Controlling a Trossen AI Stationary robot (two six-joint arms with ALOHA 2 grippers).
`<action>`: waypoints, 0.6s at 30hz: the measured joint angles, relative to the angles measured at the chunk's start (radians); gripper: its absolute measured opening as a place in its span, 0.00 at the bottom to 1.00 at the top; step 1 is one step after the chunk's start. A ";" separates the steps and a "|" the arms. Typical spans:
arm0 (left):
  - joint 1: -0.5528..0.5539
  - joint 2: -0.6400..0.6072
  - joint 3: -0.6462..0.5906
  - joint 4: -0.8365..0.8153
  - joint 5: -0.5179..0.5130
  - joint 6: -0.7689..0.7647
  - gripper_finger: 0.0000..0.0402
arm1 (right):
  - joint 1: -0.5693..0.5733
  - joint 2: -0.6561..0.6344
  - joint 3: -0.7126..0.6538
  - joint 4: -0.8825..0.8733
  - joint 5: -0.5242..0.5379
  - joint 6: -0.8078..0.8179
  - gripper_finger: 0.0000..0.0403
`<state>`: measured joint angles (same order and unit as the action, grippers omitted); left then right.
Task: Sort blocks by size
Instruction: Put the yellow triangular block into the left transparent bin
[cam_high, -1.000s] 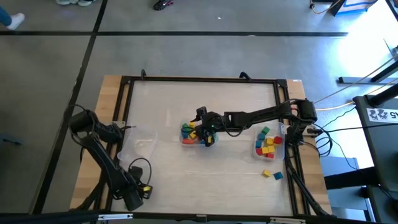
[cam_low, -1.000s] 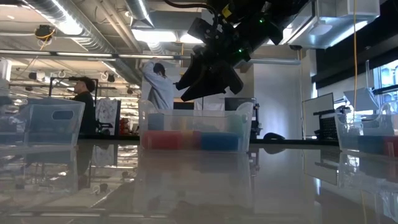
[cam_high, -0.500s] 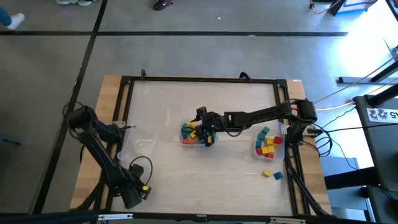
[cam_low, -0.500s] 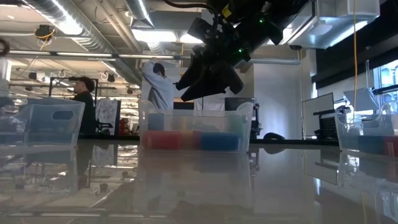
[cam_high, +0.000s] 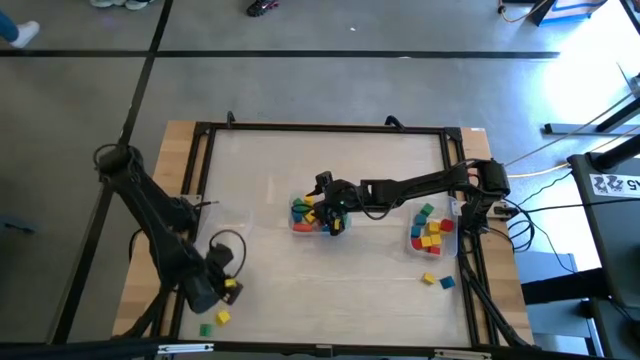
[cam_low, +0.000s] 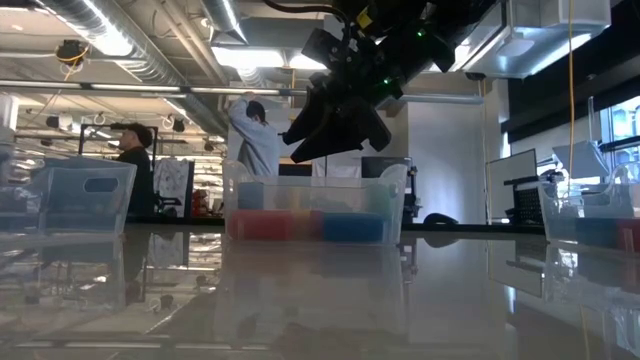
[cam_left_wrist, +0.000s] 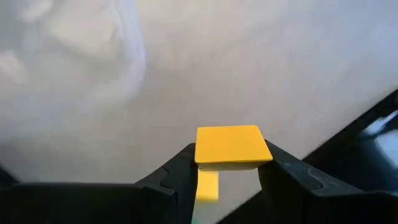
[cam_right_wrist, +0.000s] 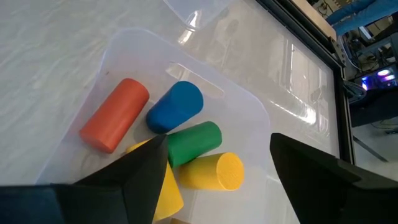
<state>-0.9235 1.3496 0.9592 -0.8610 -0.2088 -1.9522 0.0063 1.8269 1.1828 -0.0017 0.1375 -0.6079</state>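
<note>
- Left hand (cam_left_wrist: 227, 177) is sitting at the near-left corner of the table (cam_high: 330, 290), pinching a yellow block (cam_left_wrist: 231, 147) by two opposite flat sides; block looks lifted off the table, w/ another yellow piece (cam_left_wrist: 207, 186) showing below it.
- Two loose bits, one green (cam_high: 206, 329), one yellow (cam_high: 222, 317), are lying just beside that hand near the table's edge.
- Right hand (cam_right_wrist: 214, 171) is hovering over the centre bin (cam_high: 296, 226), fingers spread wide, nothing in them.
- Under it: orange cylinder (cam_right_wrist: 114, 114), blue (cam_right_wrist: 176, 106), green (cam_right_wrist: 194, 142) and yellow (cam_right_wrist: 212, 172) ones, lying on their sides, touching.
- Right bin (cam_high: 447, 246) is holding more blocks (cam_high: 430, 233); two more (cam_high: 436, 280) lying on the table near it.
- Handling, my guess: painted wood, light, stiff, not fragile, a bit slick. Cubes: take flat faces. Cylinders prob. roll, so grip across the round body, mid-length.
</note>
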 joint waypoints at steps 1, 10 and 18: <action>0.010 -0.017 0.000 -0.012 -0.025 0.015 0.35 | 0.000 0.000 0.000 0.000 0.000 0.000 0.71; 0.109 -0.089 0.001 -0.264 -0.105 0.079 0.35 | 0.000 0.000 0.000 0.000 0.000 0.000 0.71; 0.172 -0.091 -0.010 -0.445 -0.105 0.090 0.36 | 0.000 0.000 0.000 0.000 0.000 0.001 0.71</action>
<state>-0.7519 1.2587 0.9487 -1.3064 -0.3141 -1.8619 0.0063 1.8270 1.1828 -0.0013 0.1375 -0.6064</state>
